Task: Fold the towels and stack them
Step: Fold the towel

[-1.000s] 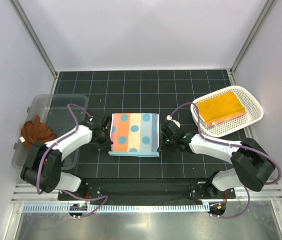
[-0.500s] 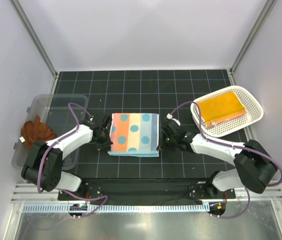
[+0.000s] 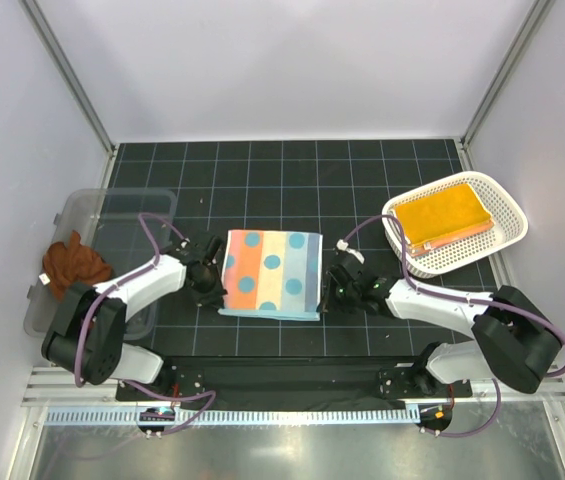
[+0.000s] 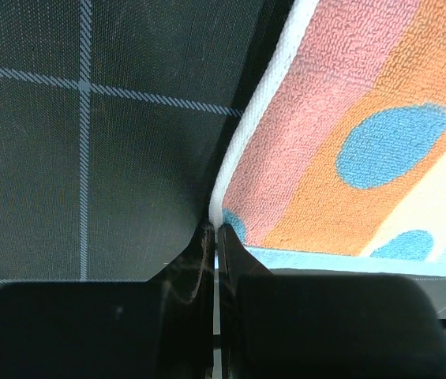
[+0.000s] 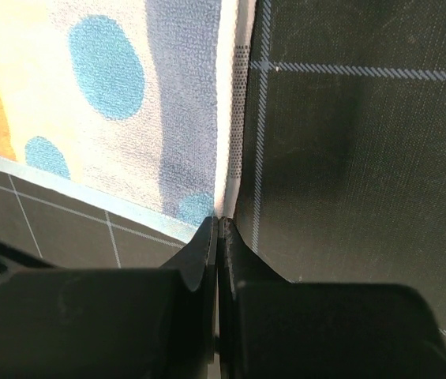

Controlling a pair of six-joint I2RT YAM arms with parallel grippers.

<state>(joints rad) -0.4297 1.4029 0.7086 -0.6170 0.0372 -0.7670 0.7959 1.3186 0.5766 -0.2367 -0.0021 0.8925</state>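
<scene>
Polka-dot towel (image 3: 270, 273), looped terry, folded rectangular, lies on gridded mat (image 3: 282, 180).

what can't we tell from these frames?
Top view: striped towel, lower layers hidden by its own top face.
Top view: anything under the yellow-orange towel in the basket, covered by it.
Top view: rust-brown towel in the clear bin, too small to read its folds.
Wrist views: how much hem the left gripper and right gripper hold, hidden by their fingers.
</scene>
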